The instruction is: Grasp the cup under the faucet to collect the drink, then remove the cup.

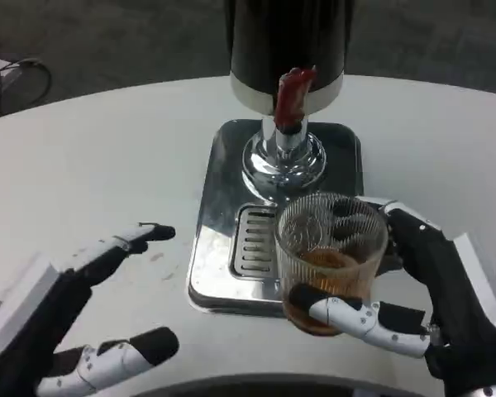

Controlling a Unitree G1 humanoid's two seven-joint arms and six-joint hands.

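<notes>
A ribbed clear glass cup (329, 258) with amber drink in its bottom is over the front right corner of the dispenser's metal drip tray (219, 248). My right hand (434, 306) grips the cup from the right, fingers wrapped around its lower front and far side. The chrome faucet (283, 153) with a red lever (294, 93) hangs from the black dispenser (288, 41) just behind the cup. My left hand (74, 314) is at the lower left, fingers spread apart and holding nothing, a short way left of the tray.
The slotted grate (252, 241) lies in the tray to the left of the cup. A white round table (107, 165) stretches to the left and back. A grey box with a cable (4, 74) sits at the far left edge.
</notes>
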